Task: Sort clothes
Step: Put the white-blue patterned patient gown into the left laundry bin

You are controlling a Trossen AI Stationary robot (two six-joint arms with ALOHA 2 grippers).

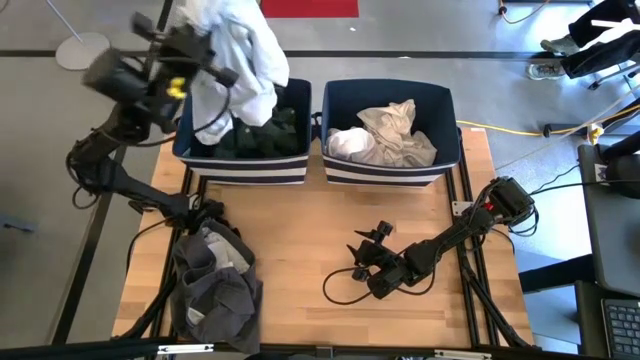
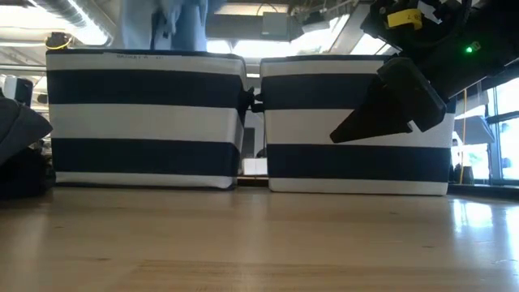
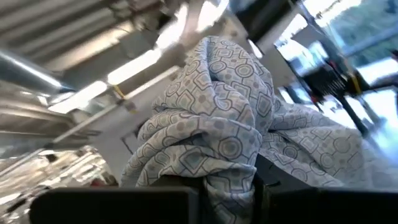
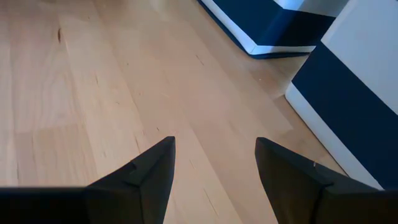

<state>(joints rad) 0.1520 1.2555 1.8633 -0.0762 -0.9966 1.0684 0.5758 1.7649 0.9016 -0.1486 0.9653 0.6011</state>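
A light wooden table (image 1: 300,250) carries two navy striped bins along its far edge. The left gripper (image 3: 230,186), raised over the left bin (image 1: 245,165), is clamped on a white patterned garment (image 3: 217,124); only its wrist view shows the print. The right gripper (image 4: 214,165) rests spread wide over bare wood before the right bin (image 1: 388,172), holding nothing. Grey clothes (image 1: 215,290) lie at the table's near left corner

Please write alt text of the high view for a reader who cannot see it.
The left tool holds a white patterned garment above the left striped bin, which contains dark clothes. The right bin holds pale clothes; grey clothes lie on the table, where the right tool rests open.
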